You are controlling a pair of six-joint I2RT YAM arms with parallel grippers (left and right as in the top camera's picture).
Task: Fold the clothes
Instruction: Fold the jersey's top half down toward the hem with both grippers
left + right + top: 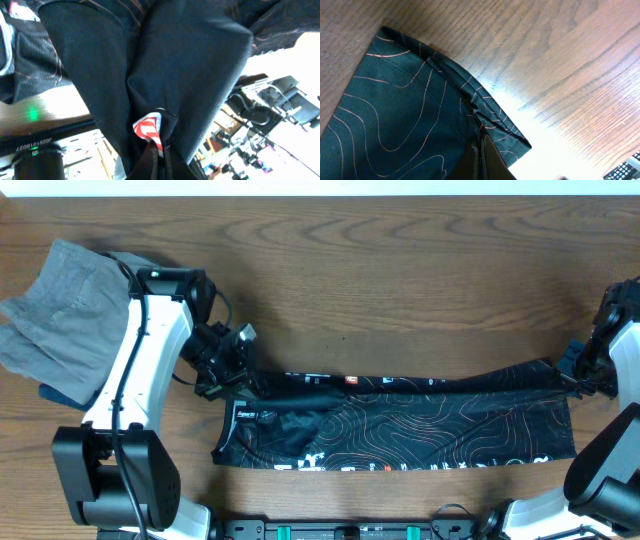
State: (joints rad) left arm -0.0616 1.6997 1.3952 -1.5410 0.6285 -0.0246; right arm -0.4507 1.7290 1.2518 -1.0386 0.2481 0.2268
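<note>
The black orange-lined jersey point(420, 430) lies stretched, seemingly folded lengthwise.

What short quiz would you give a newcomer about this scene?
1. True or false: the left claw and the right claw are both shut on the jersey.
2. What lies at the left end of the table? A) a grey garment B) a red cup C) a book
3. Fill in: the jersey's thin wavy lines are ___.
Key: 1 true; 2 A; 3 orange.
</note>
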